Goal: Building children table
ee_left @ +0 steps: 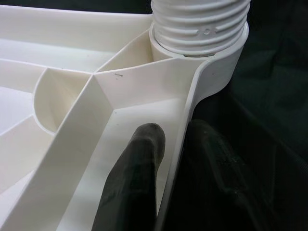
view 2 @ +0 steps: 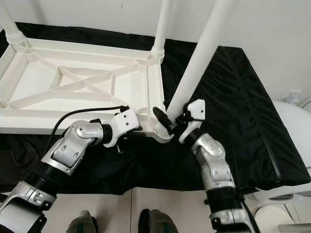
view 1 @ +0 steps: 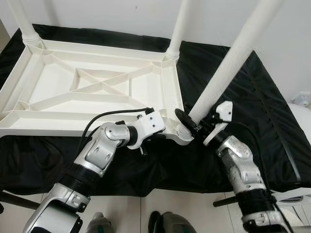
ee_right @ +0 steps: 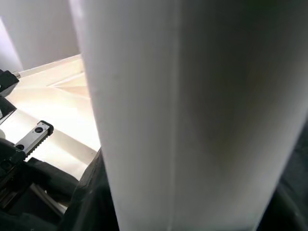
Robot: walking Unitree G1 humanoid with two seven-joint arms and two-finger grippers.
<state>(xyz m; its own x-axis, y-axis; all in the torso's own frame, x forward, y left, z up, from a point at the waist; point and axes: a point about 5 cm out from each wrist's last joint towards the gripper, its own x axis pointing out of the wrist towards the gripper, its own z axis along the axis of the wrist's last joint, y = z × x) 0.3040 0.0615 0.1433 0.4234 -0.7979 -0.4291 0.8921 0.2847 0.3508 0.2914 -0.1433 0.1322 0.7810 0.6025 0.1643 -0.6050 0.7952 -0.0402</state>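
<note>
The white table top (view 1: 170,92) lies upside down on a black cloth. Upright legs stand in its far left corner (view 1: 22,22) and far right corner (view 1: 179,29). A third white leg (view 1: 233,63) leans to the right, its threaded end (ee_left: 199,24) sitting in the near right corner socket (view 1: 183,135). My right gripper (view 1: 192,122) is shut on this leg just above the socket; the leg (ee_right: 192,115) looms close in the right wrist view. My left gripper (ee_left: 175,144) is shut on the table top's near rim beside that corner, one finger (ee_left: 139,163) inside the rim and one outside.
The black cloth (view 1: 262,107) covers a raised surface that drops off at the near edge and on the right. A white rounded object (view 1: 301,116) stands to the right. Pale floor and my feet (view 1: 165,223) are below. A white wall is behind.
</note>
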